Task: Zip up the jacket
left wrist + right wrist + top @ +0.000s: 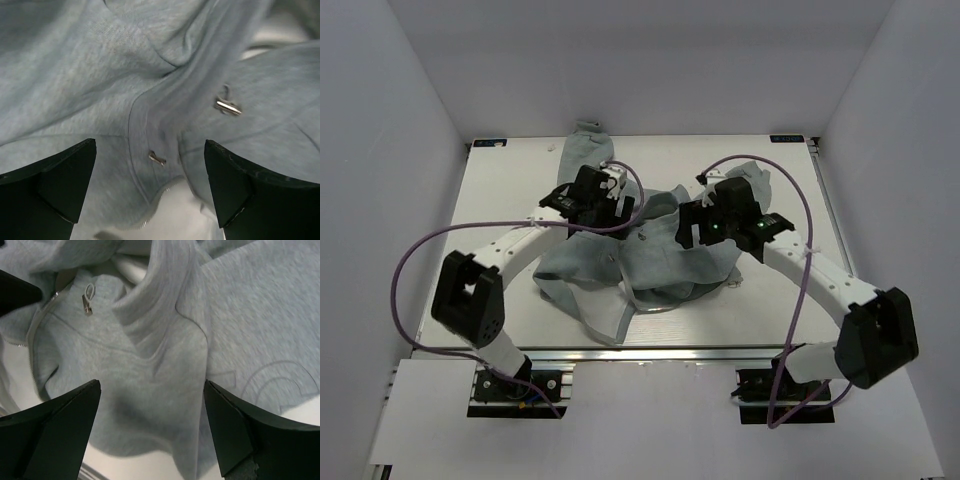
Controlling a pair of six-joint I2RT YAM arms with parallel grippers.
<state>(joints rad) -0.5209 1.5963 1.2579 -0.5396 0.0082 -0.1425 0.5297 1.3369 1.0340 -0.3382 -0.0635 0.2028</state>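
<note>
From my screen, the left gripper [150, 141] hangs over the left half of the jacket [650, 265], its jaws spread wide with nothing between them, only grey-green fleece below. Under that gripper the cloth folds into a seam that runs up the jacket, and a small silver metal piece [157, 159] sits on the seam just between the fingers [60, 185]. A second, larger silver piece [228, 106] lies on the fleece to the right of it (I cannot tell from here whether these are snaps or pulls). The jacket itself is crumpled in a heap on the middle of the white table [500, 190], between the two arms, with one sleeve [582, 150] stretched away from the heap toward the far side. A purple cable [410, 260] loops out well to the left of the jacket. Moving right, the right gripper [152, 382] hovers over the jacket's right half, jaws likewise wide apart and holding nothing. In its wrist view a plain raised fold of cloth rises through the jacket's middle, and left of the fold the zipper pull [87, 305] hangs with a pale cord loop, beside a line of silver zipper teeth [30, 335] along the jacket's edge.
</note>
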